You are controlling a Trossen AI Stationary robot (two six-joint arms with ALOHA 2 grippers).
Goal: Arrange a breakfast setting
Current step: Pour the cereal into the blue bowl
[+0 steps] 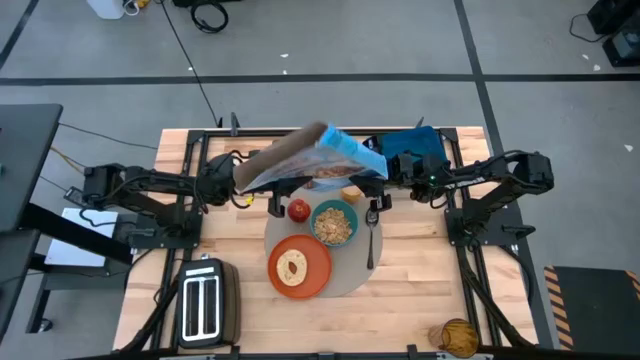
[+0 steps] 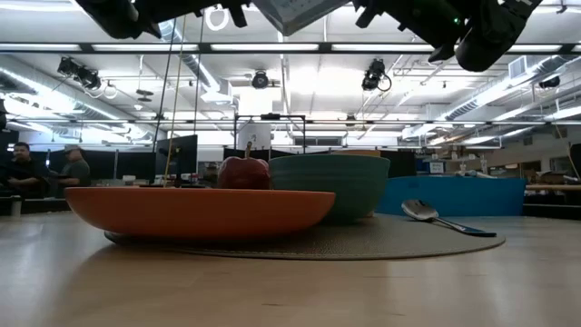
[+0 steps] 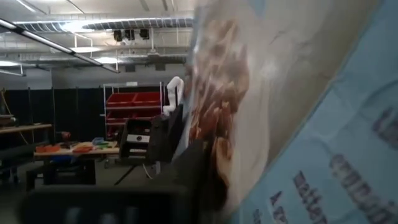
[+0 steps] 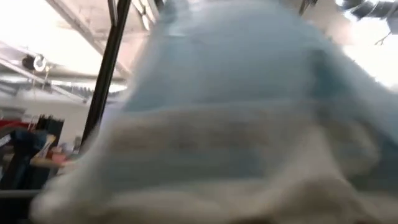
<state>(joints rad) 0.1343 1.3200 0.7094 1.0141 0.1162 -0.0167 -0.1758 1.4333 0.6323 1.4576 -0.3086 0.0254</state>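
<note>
Held a tilted cereal box [image 1: 310, 158] between left tool [image 1: 243, 180] and right tool [image 1: 385, 172], the left clamped on it, the right opening, just beyond the filled teal bowl [image 1: 334, 223].

Lab hall: red storage bins [image 3: 134, 99], workbenches [image 3: 74, 152].
</note>
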